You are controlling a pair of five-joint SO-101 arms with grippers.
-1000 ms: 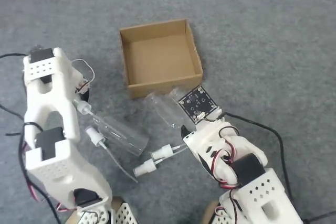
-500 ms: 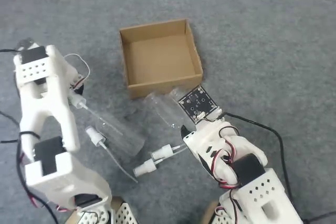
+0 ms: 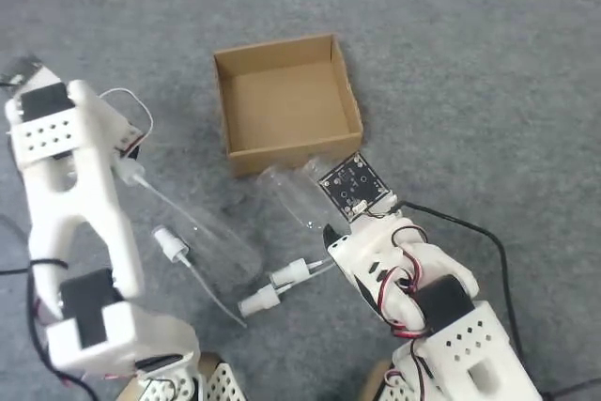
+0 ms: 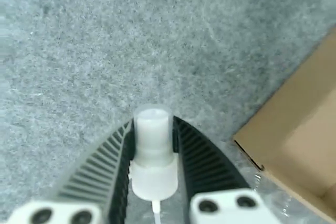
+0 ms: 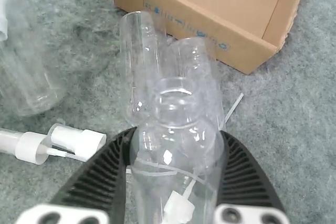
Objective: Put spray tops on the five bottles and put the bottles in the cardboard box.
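The left gripper [image 4: 152, 128] is pinching a white spray top [image 4: 153, 153], off to the left of the cardboard box [image 3: 282, 155] in the high view. The right gripper [image 5: 176, 135] is clamping a clear bottle [image 5: 181, 106] just before the box's near wall, whose blue print [image 5: 178, 24] is too small to read.

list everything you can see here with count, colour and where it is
cardboard box: one, brown, open, far middle of the table.
bottles: at least four, clear; lying by the box's near wall and between the arms, plus the held bottle in the right gripper.
spray tops: five seen, white; four loose between the arms and beneath the held bottle, plus the held spray top in the left gripper.
table cover: one, grey, under everything.
left gripper: one, black fingers, left of the box.
right gripper: one, black fingers, near the box's near corner.
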